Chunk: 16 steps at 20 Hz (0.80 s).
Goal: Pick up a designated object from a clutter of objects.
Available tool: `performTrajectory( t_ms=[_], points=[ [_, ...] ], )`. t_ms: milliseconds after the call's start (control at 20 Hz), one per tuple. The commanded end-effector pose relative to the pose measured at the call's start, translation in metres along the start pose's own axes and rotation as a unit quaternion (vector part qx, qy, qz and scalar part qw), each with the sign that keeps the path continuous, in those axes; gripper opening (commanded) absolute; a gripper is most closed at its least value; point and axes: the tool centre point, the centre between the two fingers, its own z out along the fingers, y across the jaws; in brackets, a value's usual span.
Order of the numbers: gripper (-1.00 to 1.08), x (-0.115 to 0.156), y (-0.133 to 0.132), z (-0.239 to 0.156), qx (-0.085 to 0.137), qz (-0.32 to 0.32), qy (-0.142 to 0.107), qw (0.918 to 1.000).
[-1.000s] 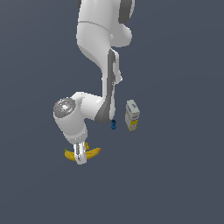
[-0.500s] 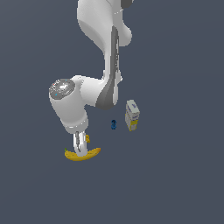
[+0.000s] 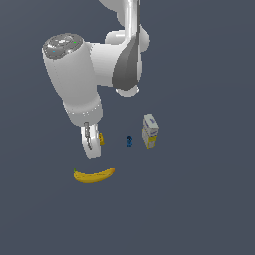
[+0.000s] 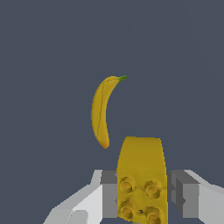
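Claw (image 4: 142, 197) clamped on the yellow block (image 4: 141, 179) (studded face toward the wrist), raised above the banana (image 3: 93, 175) for clearance.

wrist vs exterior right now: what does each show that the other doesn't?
Wrist only: the yellow block's studded face with four round studs, seated between the pincer's grey fingers; both appear to touch its sides.

Exterior only: the white arm, the small blue thing and the white-and-yellow carton, which sits to the exterior view's right of the blue thing.

Both: the banana lying apart from the pincer, and the block, though the exterior view shows only a yellow sliver of it beside a finger.
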Motion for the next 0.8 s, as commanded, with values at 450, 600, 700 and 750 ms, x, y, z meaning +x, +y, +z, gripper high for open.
performTrajectory(
  t_ms=[450, 600, 700, 750],
  points=[
    [-1.0, -0.026, 0.009, -0.126, -0.007, 0.002, -0.001, 1.0],
    [-1.0, -0.031, 0.009, -0.151, -0.008, 0.002, -0.002, 1.0],
    [-1.0, -0.034, 0.009, -0.164, -0.008, 0.002, -0.002, 1.0],
    [-1.0, -0.035, 0.009, -0.17, -0.009, 0.002, -0.002, 1.0]
  ],
)
